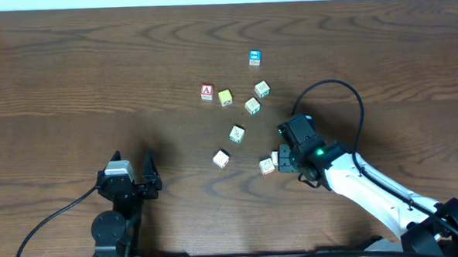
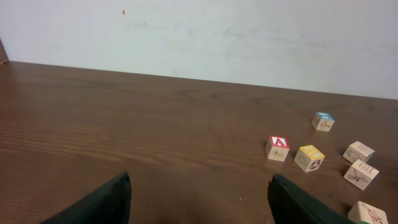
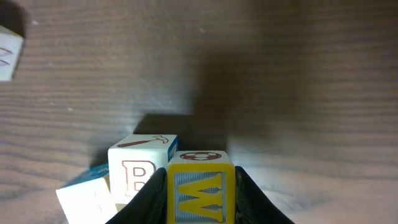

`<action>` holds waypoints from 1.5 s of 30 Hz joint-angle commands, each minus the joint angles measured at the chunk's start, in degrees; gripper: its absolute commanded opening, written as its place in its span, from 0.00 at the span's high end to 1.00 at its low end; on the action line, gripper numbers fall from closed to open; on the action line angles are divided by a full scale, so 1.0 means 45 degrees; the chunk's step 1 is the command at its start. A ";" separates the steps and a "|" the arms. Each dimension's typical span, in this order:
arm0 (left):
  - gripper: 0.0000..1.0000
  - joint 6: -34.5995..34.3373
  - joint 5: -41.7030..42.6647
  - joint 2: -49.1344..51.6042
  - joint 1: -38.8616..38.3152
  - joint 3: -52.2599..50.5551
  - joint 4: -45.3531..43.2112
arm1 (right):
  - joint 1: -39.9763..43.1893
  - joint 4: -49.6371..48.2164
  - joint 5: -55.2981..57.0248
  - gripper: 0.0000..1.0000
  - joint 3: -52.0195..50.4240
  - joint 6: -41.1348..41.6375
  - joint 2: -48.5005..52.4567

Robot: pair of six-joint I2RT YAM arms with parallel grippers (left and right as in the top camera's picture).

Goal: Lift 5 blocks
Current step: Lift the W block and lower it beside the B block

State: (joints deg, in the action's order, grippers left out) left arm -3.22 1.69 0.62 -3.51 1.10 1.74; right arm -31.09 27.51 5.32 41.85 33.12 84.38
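Right gripper [image 3: 200,204] clamped on a yellow block [image 3: 199,183], left gripper [image 1: 134,170] wide open.
The yellow block, marked "W", sits between the jaws at about four o'clock from the middle of the table [image 1: 71,58], with a whitish "B" block [image 3: 140,168] just at its nine o'clock and other blocks [image 1: 252,106] scattered toward eleven o'clock. The left gripper, at nine o'clock, holds nothing.
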 commanded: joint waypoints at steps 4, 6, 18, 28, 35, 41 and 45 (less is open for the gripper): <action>0.29 -0.0112 -0.0291 -0.0068 0.0049 -0.0194 0.0520 | 0.0223 0.0389 -0.0214 0.84 -0.0350 -0.0423 0.0661; 0.29 -0.0112 -0.0291 -0.0068 0.0049 -0.0194 0.0520 | 0.0223 0.0549 -0.0146 0.86 -0.0355 -0.0423 0.0661; 0.29 -0.0112 -0.0291 -0.0068 0.0049 -0.0194 0.0520 | 0.0233 0.0801 0.0136 0.57 -0.0350 -0.0369 0.0661; 0.29 -0.0112 -0.0291 -0.0068 0.0049 -0.0194 0.0520 | 0.0233 0.0646 0.0146 0.58 -0.0330 -0.0374 0.0656; 0.29 -0.0112 -0.0291 -0.0068 0.0049 -0.0194 0.0520 | 0.0233 0.0661 0.0486 0.57 -0.0272 -0.0384 0.0345; 0.29 -0.0112 -0.0291 -0.0068 0.0049 -0.0194 0.0520 | 0.0238 0.0646 0.0962 0.55 -0.0214 -0.0432 0.0131; 0.29 -0.0112 -0.0291 -0.0068 0.0049 -0.0194 0.0520 | 0.0248 0.0636 0.1107 0.55 -0.0199 -0.0427 0.0131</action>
State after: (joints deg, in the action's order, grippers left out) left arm -3.22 1.69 0.62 -3.53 1.10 1.74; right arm -30.33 30.55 8.01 40.36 31.57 85.86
